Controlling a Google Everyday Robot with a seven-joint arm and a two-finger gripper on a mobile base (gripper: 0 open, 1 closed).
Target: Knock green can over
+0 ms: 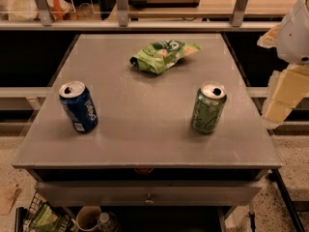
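Note:
The green can (208,108) stands upright on the grey table (145,129), right of centre and near the front. It has a silver top with an open mouth and pale line markings on its side. My gripper (282,98) is at the right edge of the view, beyond the table's right side. It is to the right of the can, higher than the can's top, and apart from it. The white arm (297,33) rises above it.
A dark blue soda can (78,106) stands upright at the front left of the table. A flat green snack bag (163,55) lies at the back centre. A rail with metal posts (120,6) runs behind the table. A drawer (147,193) sits under the front edge.

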